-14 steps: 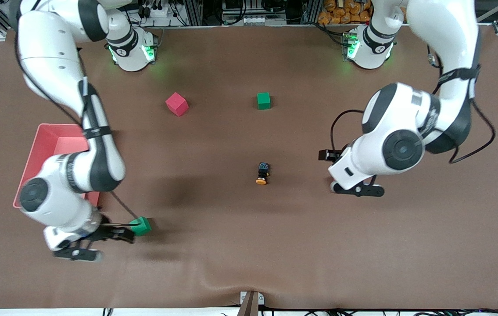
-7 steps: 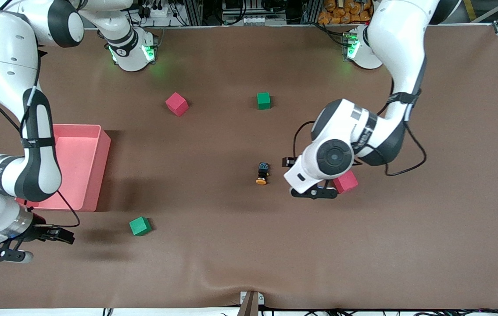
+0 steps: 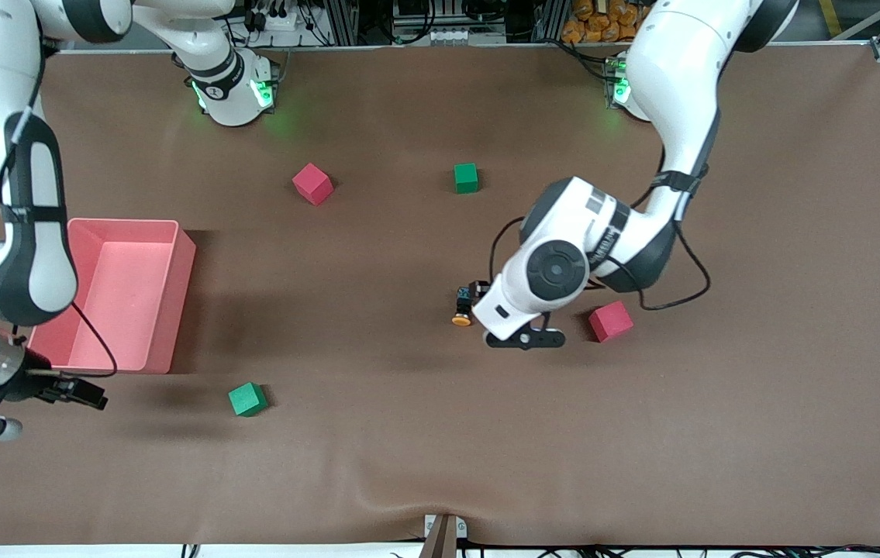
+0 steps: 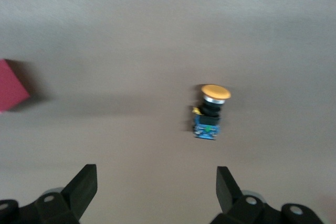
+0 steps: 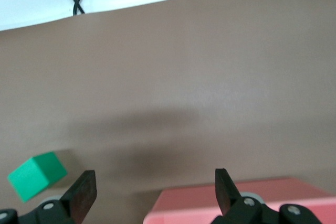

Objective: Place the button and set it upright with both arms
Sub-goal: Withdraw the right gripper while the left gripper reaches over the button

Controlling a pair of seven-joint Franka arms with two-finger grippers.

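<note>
The left gripper [image 4: 153,187] hangs with its black fingers spread wide over the matte brown table [image 3: 757,403], just beside the button [image 3: 464,305]. The button lies on its side: a round orange cap on a stubby black body with a blue end. A red foam cube [image 3: 611,321] sits near. The right gripper [image 5: 152,190], also spread wide and holding nothing, hovers by the smooth pink plastic bin [image 3: 176,302], a green foam cube [image 3: 247,399] near it.
</note>
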